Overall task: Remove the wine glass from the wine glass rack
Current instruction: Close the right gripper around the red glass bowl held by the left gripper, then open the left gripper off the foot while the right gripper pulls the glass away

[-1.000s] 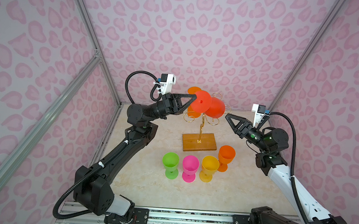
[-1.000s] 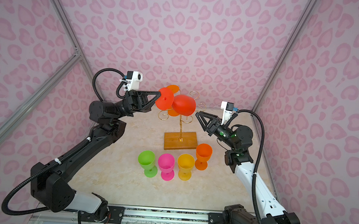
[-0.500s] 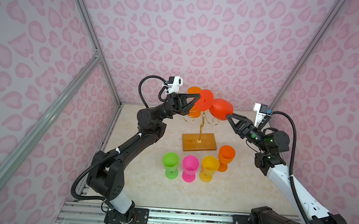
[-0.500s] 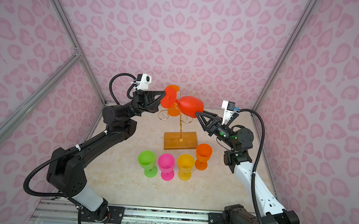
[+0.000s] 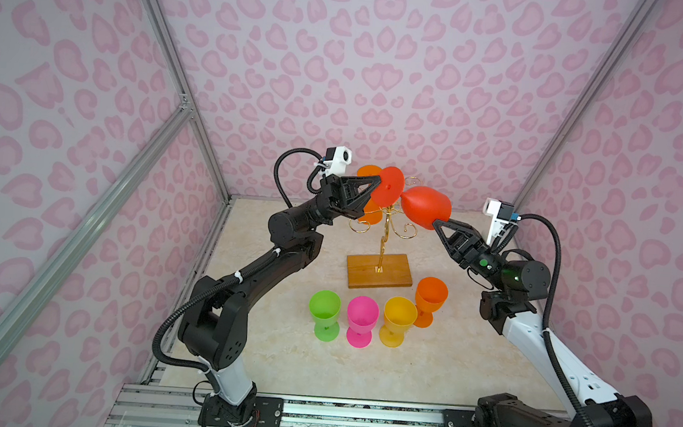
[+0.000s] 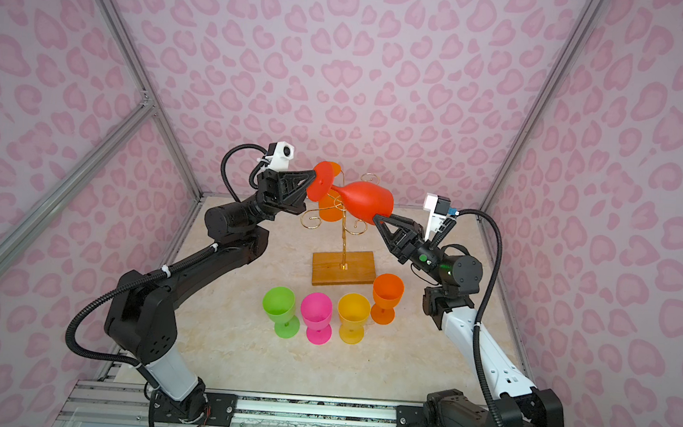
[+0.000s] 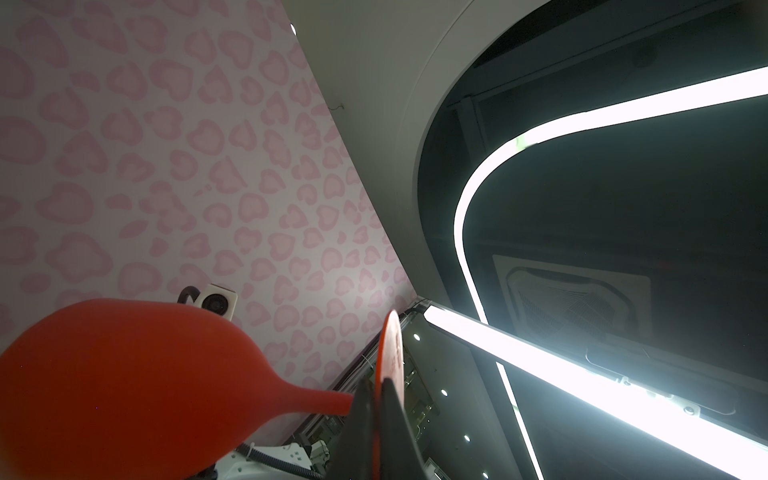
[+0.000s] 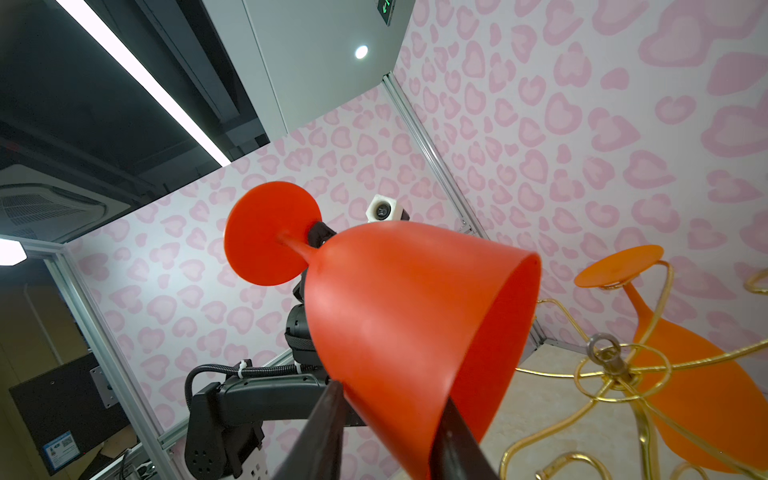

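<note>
Above the wine glass rack point(image 5: 369, 269), about level with its curled gold arms, a red wine glass point(image 5: 425, 208) lies on its side in the air. Its foot points toward the left arm and its mouth toward the right arm. The right wrist view shows it apart from the gold wire.

The left fingers point(image 5: 354, 182) are pressed together on the edge of the glass's round foot point(image 5: 390, 185); the left wrist view shows the disc pinched edge-on between them. The right fingers point(image 5: 441, 225) stand partly apart and straddle the bowl's rim. One lies against the outside wall and the other reaches into the mouth (clearest in the right wrist view). Whether they actually press the wall I cannot tell.

Counted, there are six wine glasses:
- One is the red glass held between the two arms.
- One is an orange glass point(image 6: 328, 212) hanging bowl-down from a rack arm, on the far side of the post.
- Four stand upright on the counter point(image 5: 466, 349) in front of the rack's wooden base: green point(image 5: 325, 305), pink point(image 5: 362, 312) and yellow point(image 5: 400, 313) in a row, close together. The second orange one point(image 5: 431, 292) is just beside the yellow and nearest the base.

There is one rack and two arms.
</note>
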Robot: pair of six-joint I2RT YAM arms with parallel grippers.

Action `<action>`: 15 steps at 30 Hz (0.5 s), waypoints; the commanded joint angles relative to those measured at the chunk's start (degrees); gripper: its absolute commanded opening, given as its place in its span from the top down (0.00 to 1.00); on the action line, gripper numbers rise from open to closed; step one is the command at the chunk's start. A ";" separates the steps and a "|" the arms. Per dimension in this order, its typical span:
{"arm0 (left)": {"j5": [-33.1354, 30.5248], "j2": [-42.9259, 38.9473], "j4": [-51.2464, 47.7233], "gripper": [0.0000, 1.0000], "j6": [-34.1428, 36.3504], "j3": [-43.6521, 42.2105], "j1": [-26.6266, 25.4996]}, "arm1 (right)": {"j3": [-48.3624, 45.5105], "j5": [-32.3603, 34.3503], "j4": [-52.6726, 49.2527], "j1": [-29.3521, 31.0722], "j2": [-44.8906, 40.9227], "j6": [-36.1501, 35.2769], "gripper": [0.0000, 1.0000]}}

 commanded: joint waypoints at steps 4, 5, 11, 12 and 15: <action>-1.14 1.10 3.09 0.97 -1.36 1.70 -0.05 | -0.85 -1.25 10.22 0.04 1.06 3.57 0.70; -1.27 1.25 3.09 0.97 -1.47 1.67 -0.05 | -0.97 -1.30 11.12 -0.01 1.26 4.02 0.71; -2.00 1.78 3.09 0.95 -2.61 1.92 -0.07 | -1.18 -1.27 16.72 0.01 2.72 6.93 0.76; -2.20 1.80 3.09 0.94 -2.83 1.92 -0.05 | -1.13 -1.29 17.15 0.04 2.85 7.20 0.78; -2.43 1.89 3.09 0.92 -3.06 2.01 -0.05 | -1.18 -1.07 18.27 0.04 3.14 7.74 0.82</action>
